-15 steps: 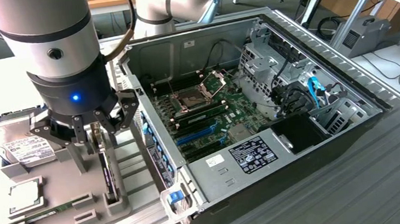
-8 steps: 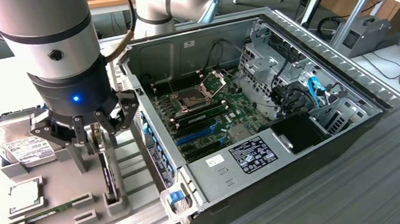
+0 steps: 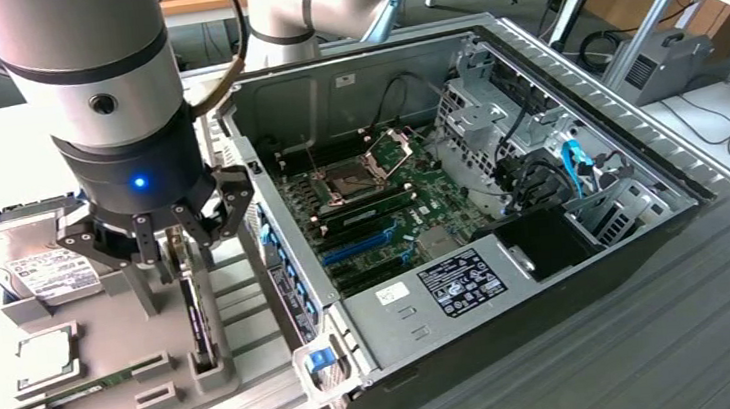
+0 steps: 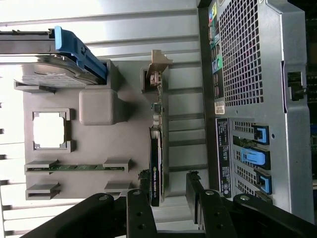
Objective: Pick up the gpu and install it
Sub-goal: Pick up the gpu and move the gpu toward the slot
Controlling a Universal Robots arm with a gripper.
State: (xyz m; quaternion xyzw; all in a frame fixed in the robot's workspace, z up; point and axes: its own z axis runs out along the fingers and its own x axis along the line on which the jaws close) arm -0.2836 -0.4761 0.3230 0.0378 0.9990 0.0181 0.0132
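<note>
Wrist view showed the hand [image 4: 168, 196] spread above the thin black gpu card [image 4: 155, 168], standing on edge in the grey holder [image 4: 99, 106] beside the open computer case [image 4: 247, 74]; centring over it seemed wise.

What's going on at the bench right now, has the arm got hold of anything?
The arm's gripper is open and poised over the gpu, which stands on edge in a slot of the grey parts holder, beside the open computer case. The jaws sit to either side of the card's end but have not closed, so nothing is held. The gpu is not yet lifted or installed. The hard drive lies in the same holder.
</note>
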